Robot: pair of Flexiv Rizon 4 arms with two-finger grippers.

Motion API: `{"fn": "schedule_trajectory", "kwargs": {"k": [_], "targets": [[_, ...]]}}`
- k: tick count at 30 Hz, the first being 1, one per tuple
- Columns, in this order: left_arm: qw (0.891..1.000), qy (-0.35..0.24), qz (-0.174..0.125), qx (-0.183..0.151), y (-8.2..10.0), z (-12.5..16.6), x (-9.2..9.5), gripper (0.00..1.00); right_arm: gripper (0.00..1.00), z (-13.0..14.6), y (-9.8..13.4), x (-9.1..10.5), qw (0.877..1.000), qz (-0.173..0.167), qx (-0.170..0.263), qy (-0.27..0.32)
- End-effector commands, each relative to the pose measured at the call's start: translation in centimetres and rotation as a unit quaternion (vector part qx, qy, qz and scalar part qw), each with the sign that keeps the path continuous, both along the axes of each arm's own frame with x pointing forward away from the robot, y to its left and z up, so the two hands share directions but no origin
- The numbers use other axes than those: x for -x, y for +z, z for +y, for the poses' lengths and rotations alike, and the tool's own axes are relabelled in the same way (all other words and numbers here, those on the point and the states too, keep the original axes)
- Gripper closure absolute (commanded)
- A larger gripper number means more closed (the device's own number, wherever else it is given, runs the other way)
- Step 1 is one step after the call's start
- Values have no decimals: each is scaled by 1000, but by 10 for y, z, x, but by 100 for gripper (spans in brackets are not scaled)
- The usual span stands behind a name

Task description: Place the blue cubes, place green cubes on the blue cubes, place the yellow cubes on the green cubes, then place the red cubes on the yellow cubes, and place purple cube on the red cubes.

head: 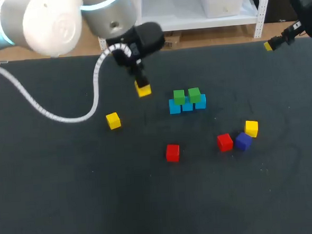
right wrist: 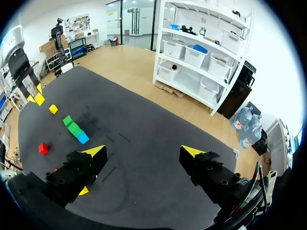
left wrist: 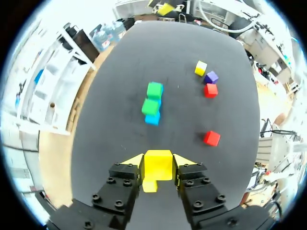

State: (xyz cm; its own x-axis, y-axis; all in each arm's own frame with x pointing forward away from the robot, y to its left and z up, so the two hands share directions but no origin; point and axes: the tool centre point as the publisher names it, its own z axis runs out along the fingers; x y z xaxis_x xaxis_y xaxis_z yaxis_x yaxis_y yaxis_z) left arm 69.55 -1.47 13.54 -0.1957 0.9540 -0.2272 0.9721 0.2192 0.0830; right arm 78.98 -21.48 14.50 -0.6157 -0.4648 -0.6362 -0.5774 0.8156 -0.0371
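Yellow smooth-faced cube (head: 143, 89) was gripped squarely by left tool (left wrist: 159, 162) above dark matte desk (head: 71, 196), two green cubes (head: 179, 97) sat atop blue cube row (head: 187, 106), right tool (right wrist: 144, 153) gaped wide, empty

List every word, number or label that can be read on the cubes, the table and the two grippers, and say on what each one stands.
There is no readable text.
Cubes: the yellow cube held in the left gripper, the green cubes, blue cubes, red cubes and purple cube all show plain faces.
Black table: no print visible.
Right gripper, open: no marking visible.
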Motion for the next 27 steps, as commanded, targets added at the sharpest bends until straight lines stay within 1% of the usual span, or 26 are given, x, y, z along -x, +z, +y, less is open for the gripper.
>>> {"fn": "schedule_trajectory", "kwargs": {"k": [1,5,10,12,16,22,27], "targets": [[999,-24,9,-19,-2,-26,-17,100,0,0,0,1,1000,0,1,-1],[998,-46,6,-29,-7,-41,-28,100,0,0,0,1,1000,0,1,-1],[997,-73,5,-32,-7,-59,-33,100,0,0,0,1,1000,0,1,-1],[996,-87,1,-32,-9,-67,-35,100,0,0,0,1,1000,0,1,-1],[994,-106,13,-33,-15,-78,-36,100,0,0,0,1,1000,0,1,-1],[993,-109,24,-35,-21,-86,-40,100,0,0,0,1,1000,0,1,-1],[995,-91,29,-24,-25,-88,-45,100,0,0,0,1,1000,0,1,-1]]}}
